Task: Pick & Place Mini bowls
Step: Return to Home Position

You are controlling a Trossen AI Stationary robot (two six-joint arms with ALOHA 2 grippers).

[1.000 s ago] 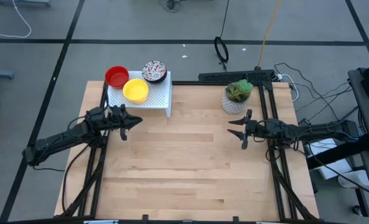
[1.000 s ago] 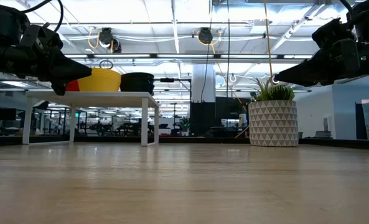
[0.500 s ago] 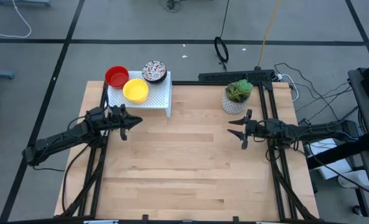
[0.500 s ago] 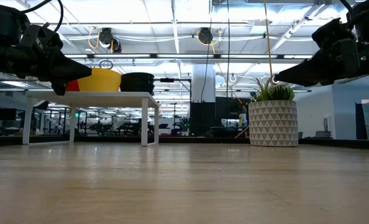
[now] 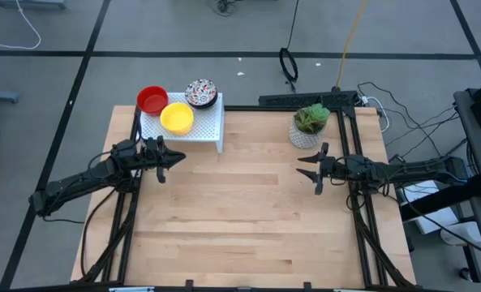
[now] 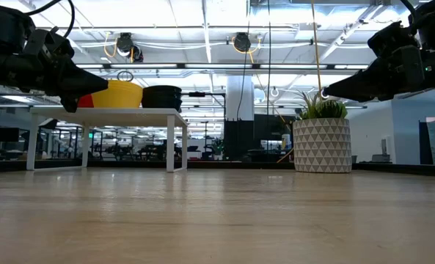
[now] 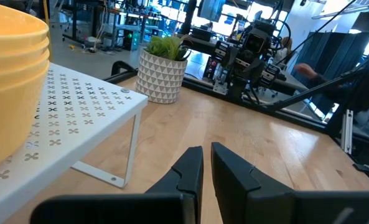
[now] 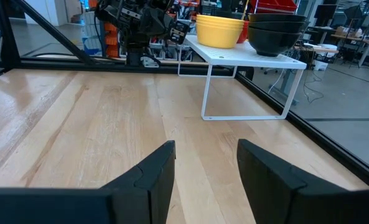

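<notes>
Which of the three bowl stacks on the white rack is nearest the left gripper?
The yellow stack, at the front of the rack; the red stack and patterned stack sit behind.

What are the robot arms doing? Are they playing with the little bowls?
No one is holding a bowl right now. The red bowls, yellow bowls and speckled bowls sit sorted by colour on the white rack, at the far left of the table. The left gripper hangs in front of the rack, shut and empty. The right gripper hangs open and empty near the potted plant. The tidying looks finished.
</notes>
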